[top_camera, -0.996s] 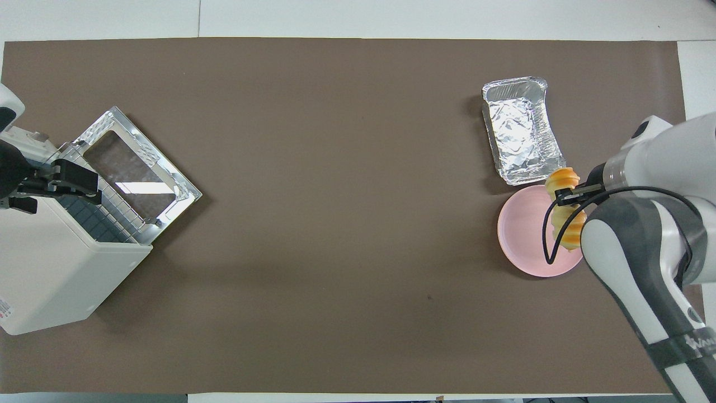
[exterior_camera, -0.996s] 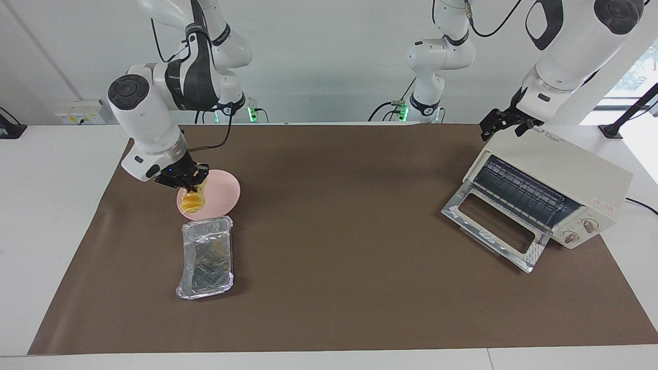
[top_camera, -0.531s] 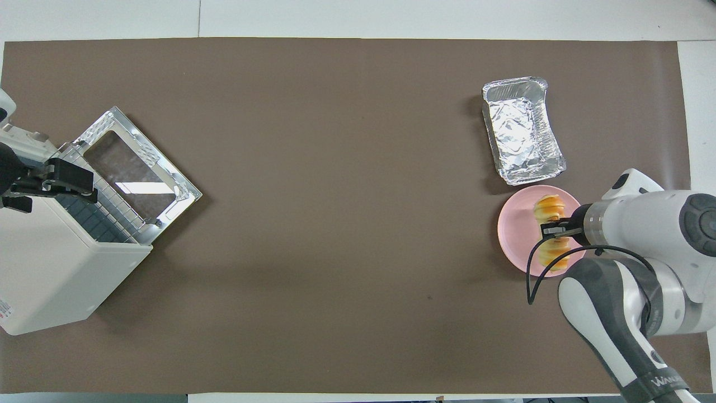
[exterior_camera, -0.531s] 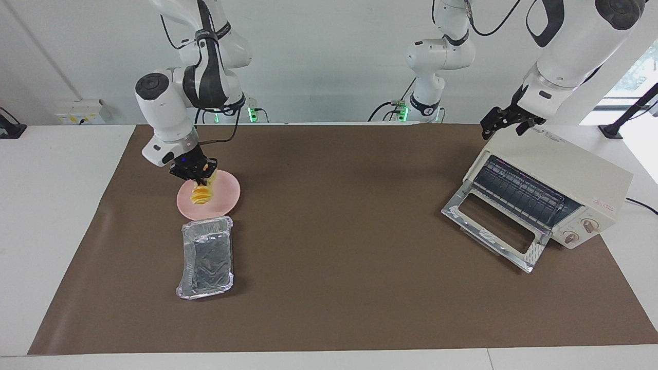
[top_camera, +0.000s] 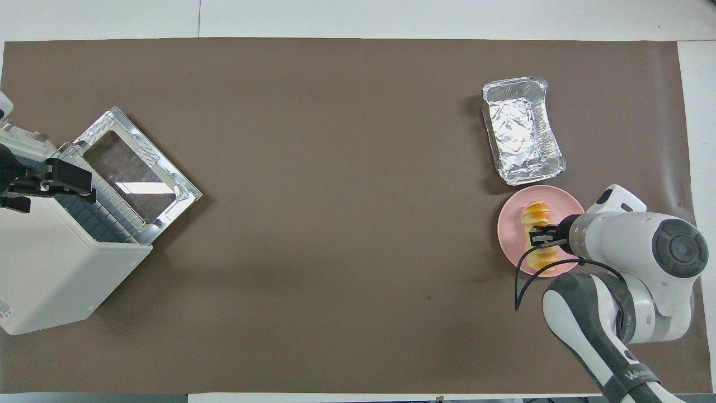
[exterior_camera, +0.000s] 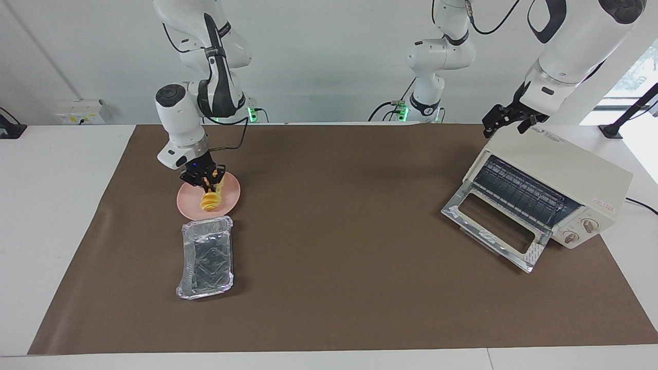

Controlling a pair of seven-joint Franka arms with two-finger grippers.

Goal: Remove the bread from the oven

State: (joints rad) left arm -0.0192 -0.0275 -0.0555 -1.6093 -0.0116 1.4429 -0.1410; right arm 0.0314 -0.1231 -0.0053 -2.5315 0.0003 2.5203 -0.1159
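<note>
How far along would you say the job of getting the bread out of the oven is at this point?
Done: the oven stands open with a bare rack, and the bread lies on the pink plate. In hand: the right gripper sits at the bread. Left: lift it clear. The left gripper waits open over the oven.

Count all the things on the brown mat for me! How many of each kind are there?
Bread: 1, on the plate
Pink plate: 1
Foil tray: 1
Oven: 1, door open
Total: 4 things
</note>
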